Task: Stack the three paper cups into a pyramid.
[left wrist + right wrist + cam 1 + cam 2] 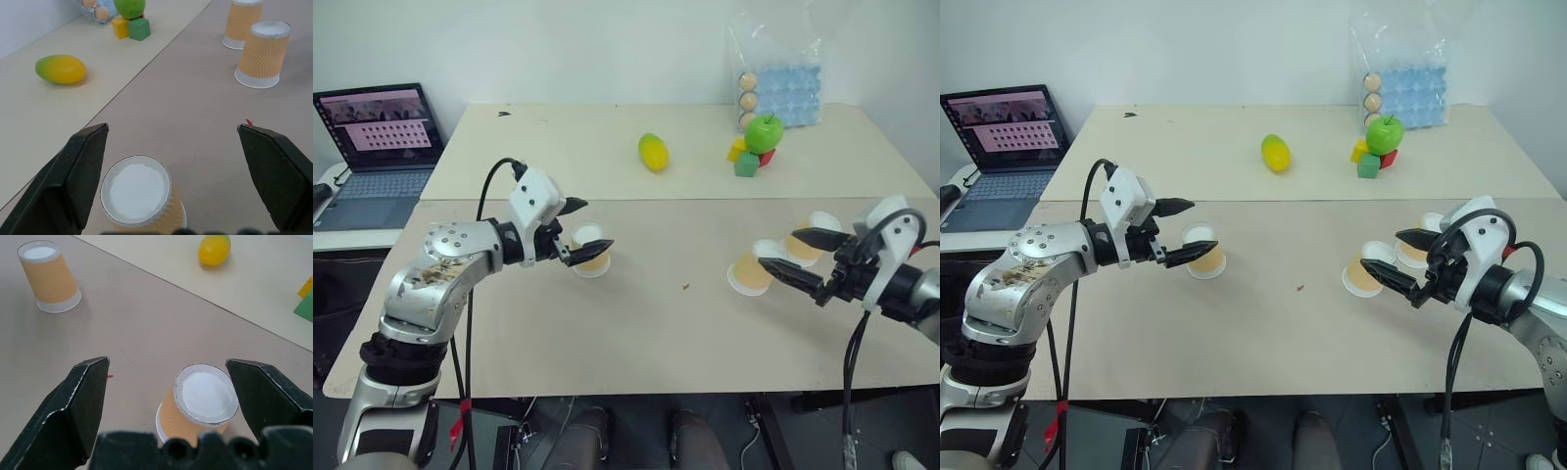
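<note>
Between each gripper's wide jaws — one upturned cup (141, 196), untouched

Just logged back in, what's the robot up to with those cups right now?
Nothing is stacked yet. All three paper cups stand upside down and apart on the table. The left gripper is open, with one cup between its fingers. The right gripper is open around a second cup. The third cup sits just behind that one. Neither cup is gripped.
</note>
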